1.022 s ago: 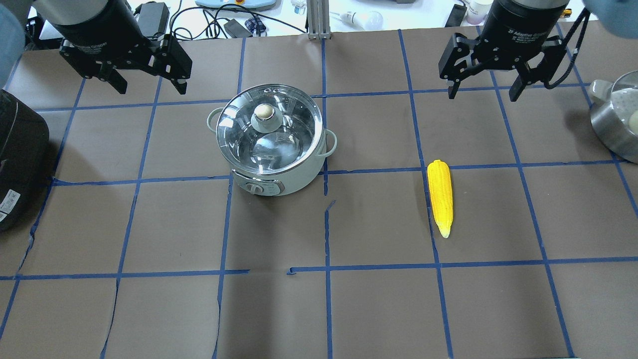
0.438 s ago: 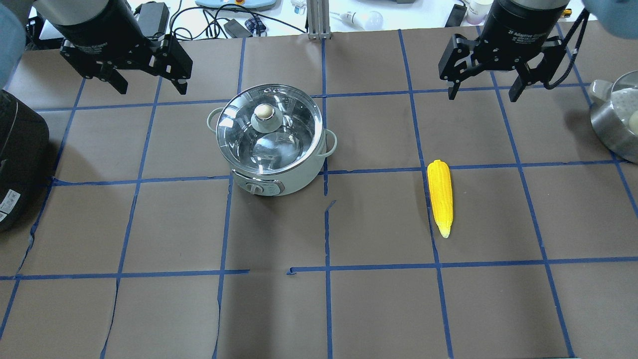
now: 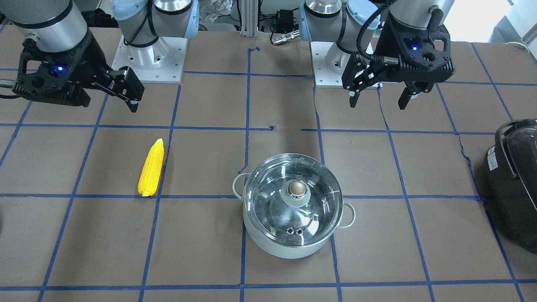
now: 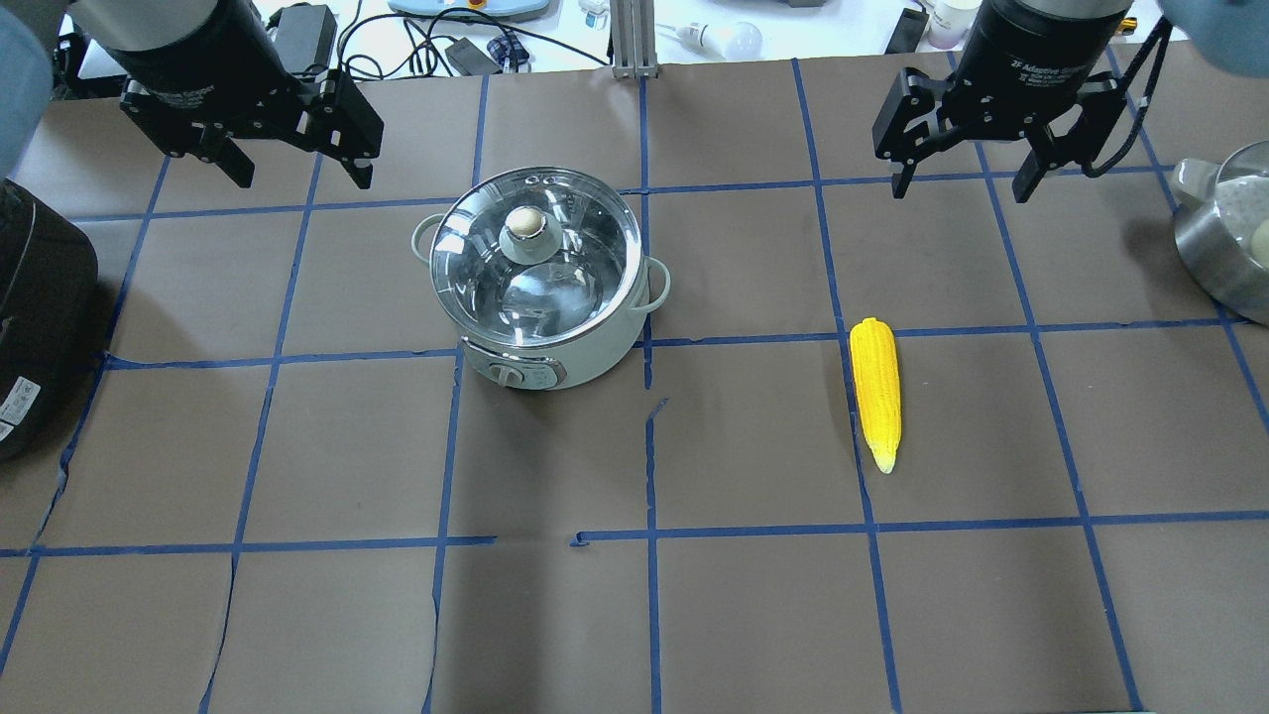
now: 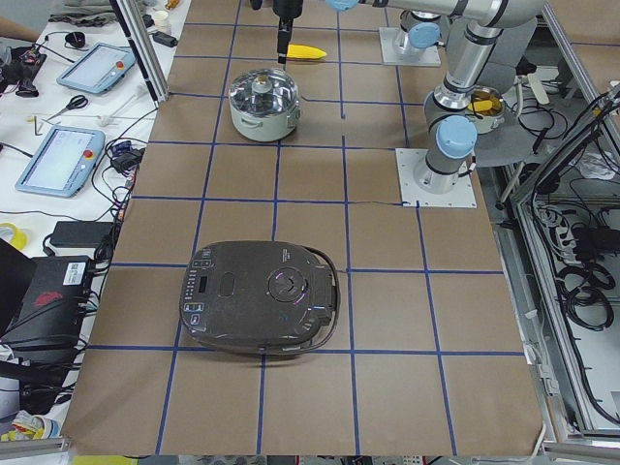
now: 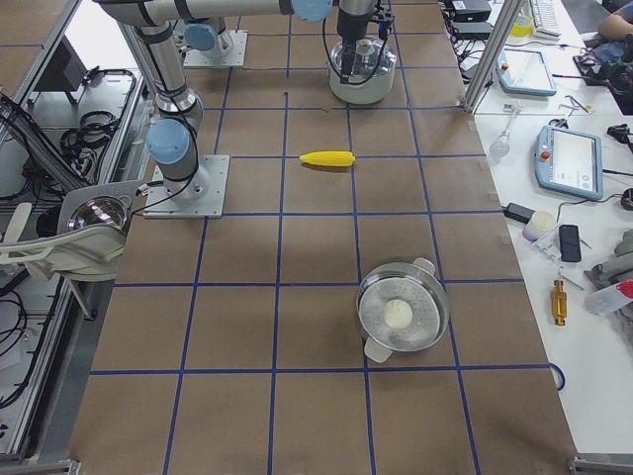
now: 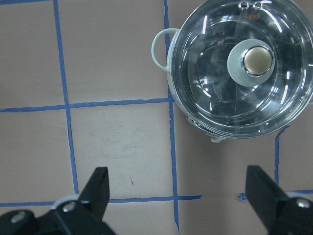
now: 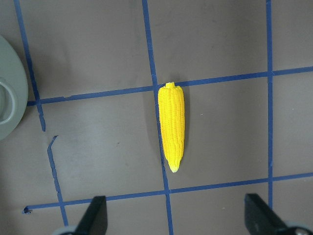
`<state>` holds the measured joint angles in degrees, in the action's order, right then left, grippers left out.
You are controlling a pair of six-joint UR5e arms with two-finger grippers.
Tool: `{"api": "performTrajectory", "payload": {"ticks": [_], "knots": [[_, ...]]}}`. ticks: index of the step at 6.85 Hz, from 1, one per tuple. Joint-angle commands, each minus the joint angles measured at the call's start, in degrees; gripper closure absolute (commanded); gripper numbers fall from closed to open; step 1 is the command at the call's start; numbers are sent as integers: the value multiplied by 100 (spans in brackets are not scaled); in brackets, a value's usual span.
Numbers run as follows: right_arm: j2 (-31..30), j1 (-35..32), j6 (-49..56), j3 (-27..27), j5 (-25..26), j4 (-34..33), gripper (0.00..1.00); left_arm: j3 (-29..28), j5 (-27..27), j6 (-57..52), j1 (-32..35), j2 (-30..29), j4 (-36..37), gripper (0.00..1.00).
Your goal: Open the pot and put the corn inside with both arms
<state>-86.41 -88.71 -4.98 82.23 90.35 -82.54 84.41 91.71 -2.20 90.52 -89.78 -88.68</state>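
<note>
The pale mint-green pot (image 4: 540,337) stands left of centre with its clear glass lid (image 4: 555,288) on, brass knob (image 4: 525,223) up. It also shows in the front view (image 3: 289,247) and the left wrist view (image 7: 215,88). The yellow corn (image 4: 876,392) lies flat to the pot's right, pointed tip toward the near edge; it also shows in the front view (image 3: 151,167) and the right wrist view (image 8: 172,127). My left gripper (image 4: 300,178) is open and empty, high behind and left of the pot. My right gripper (image 4: 960,190) is open and empty, high behind the corn.
A large black appliance (image 4: 40,307) sits at the table's left edge. A steel steamer pot (image 4: 1224,248) with a pale round item inside sits at the right edge. Cables and devices lie on a white bench beyond the table's far edge.
</note>
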Motion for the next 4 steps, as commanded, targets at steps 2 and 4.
{"api": "performTrajectory", "payload": {"ticks": [2,4], "knots": [[1,-6,-3,3,-9,-7,0,-4,13,9,1,4,-18,0],[-7,-6,-12,3,0,1,0,5,-4,9,1,-13,0,0]]}}
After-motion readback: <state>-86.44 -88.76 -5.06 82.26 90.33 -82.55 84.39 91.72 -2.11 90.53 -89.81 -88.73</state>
